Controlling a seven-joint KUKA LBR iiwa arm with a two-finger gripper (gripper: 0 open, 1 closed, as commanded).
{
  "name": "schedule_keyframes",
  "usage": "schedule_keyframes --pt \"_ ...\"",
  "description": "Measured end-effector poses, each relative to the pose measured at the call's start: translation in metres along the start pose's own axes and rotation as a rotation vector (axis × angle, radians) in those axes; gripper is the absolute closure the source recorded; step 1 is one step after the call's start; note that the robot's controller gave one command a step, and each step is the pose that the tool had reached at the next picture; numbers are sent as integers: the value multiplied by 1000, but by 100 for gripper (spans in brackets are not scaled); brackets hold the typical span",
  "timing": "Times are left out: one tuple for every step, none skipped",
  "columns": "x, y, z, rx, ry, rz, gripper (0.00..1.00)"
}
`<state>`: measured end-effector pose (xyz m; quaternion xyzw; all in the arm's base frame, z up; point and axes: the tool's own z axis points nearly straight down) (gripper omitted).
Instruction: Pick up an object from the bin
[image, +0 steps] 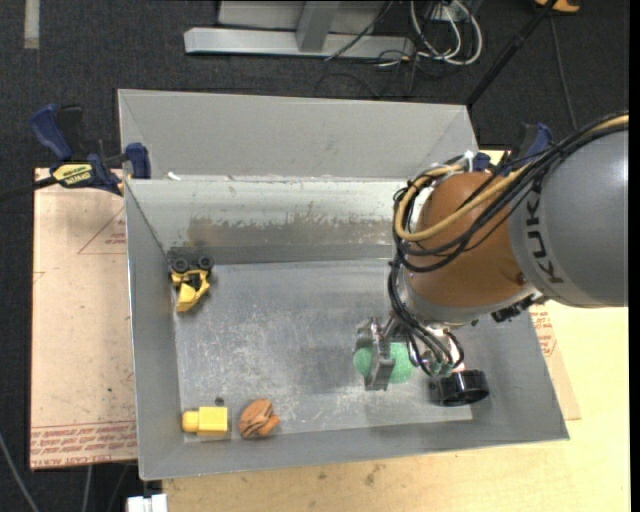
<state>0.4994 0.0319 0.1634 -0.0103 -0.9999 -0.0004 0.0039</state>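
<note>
Green obj (401, 362), lower right in bin (290, 340)

Black letters "KU" on the grey arm (585, 205) (the rest hidden)

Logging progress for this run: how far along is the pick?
Done: the gripper is down in the bin, right at the green thing at the view's lower right. In hand: the grasp itself; whether it has a grip cannot be told. Left: lifting it out. The black ring, yellow block, brown ball and yellow toy lie untouched.
</note>
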Motion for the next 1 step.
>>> schedule_keyframes --pt "-2 0 -70 0 -6 -8 100"
